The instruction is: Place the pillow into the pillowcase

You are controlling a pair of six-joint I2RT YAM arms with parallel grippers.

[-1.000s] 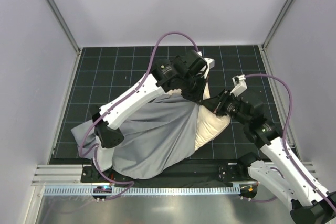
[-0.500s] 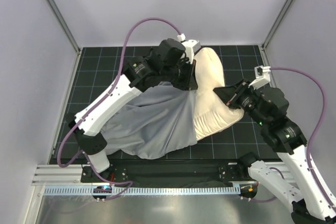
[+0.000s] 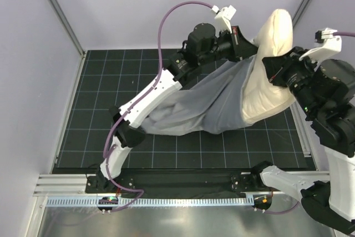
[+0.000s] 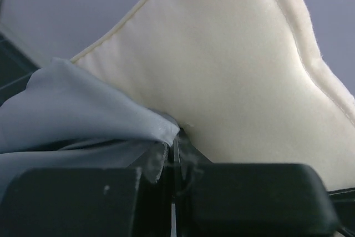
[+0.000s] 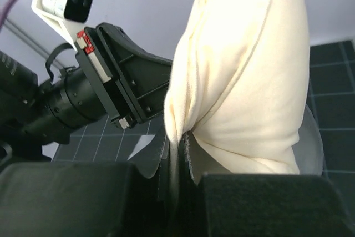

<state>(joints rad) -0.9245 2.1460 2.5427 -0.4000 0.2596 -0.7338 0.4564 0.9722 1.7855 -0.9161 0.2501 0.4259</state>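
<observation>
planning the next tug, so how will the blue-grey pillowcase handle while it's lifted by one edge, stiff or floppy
Probably very floppy: the pillowcase sags in loose folds from the left gripper. Likely light, since a thin pinch of its edge seems to carry it. It might slip, as only a small bit of fabric sits between the shut jaws.

No readable text, labels, brands or numbers on anything in view.

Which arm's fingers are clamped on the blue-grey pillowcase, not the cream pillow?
The left fingers: they pinch the pillowcase at its edge, beside the pillow. The right fingers are shut on a fold of the pillow itself.
</observation>
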